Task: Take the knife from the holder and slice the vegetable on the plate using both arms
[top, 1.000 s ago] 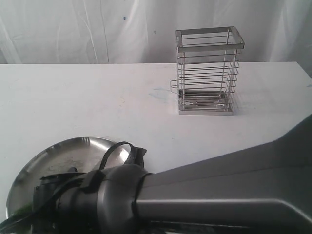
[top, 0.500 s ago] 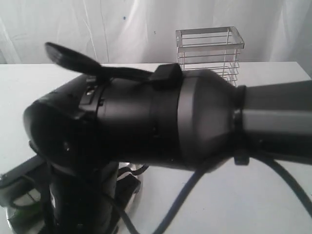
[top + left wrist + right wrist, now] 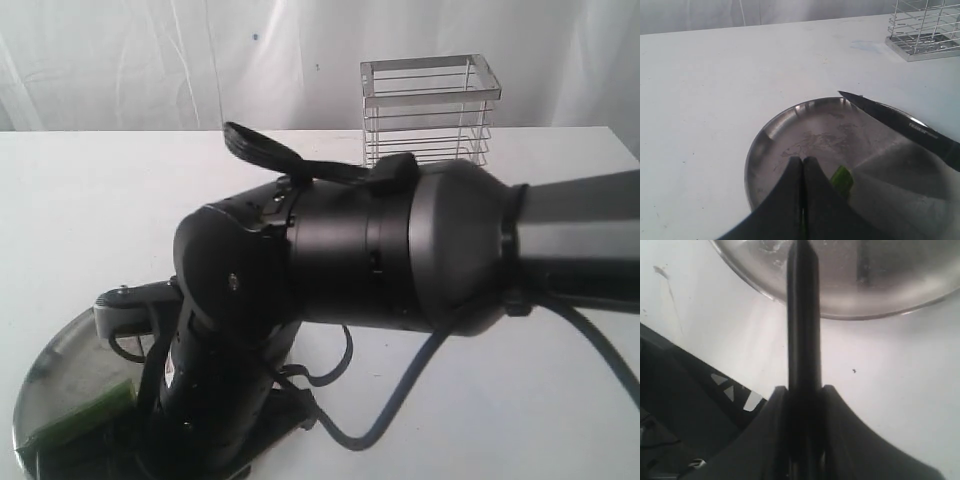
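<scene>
Over round steel plate [image 3: 785,135]: right gripper [image 3: 802,405] clamps slim black knife [image 3: 900,125]; left gripper [image 3: 802,172] pinched on green cucumber-like vegetable [image 3: 841,180]. Risk: glossy vegetable rolling, blade skidding.

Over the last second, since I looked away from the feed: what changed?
The right arm, low in the foreground before, swung up across the exterior view, now hiding the lower part of the holder, and the vegetable came into view on the plate. Holder and plate stayed put.

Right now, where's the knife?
The knife is out of the holder, clamped in the right claw, its blade reaching over the plate's rim.
</scene>
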`<state>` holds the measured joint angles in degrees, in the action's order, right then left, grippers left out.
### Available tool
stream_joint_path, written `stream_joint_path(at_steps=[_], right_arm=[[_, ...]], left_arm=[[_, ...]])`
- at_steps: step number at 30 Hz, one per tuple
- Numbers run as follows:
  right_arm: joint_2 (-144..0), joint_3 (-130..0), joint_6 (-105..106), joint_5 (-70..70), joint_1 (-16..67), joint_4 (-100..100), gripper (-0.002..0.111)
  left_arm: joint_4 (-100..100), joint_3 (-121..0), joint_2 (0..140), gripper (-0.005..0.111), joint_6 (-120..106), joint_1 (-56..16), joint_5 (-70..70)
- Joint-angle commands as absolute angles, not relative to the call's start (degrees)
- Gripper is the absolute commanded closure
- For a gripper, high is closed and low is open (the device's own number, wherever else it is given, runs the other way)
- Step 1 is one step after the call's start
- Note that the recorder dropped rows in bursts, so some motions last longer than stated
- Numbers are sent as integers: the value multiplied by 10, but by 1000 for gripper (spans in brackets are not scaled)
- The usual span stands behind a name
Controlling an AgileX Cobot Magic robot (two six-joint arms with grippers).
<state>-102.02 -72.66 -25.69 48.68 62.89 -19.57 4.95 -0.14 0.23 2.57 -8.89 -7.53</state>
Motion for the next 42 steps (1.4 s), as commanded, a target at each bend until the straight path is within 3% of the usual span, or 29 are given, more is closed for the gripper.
stream_joint_path(at_steps=[1,12,42], right_arm=[[-1016,-721,-260,448,639,-219,93],[-1071,-719,-182,460,656,-300,93],[-1089,-696,-196,398,636,-289,93]], left_arm=[[55,0,0,107,27,-93,-75],[55,0,0,107,27,-93,-75],[55,0,0,107,27,-93,-75]])
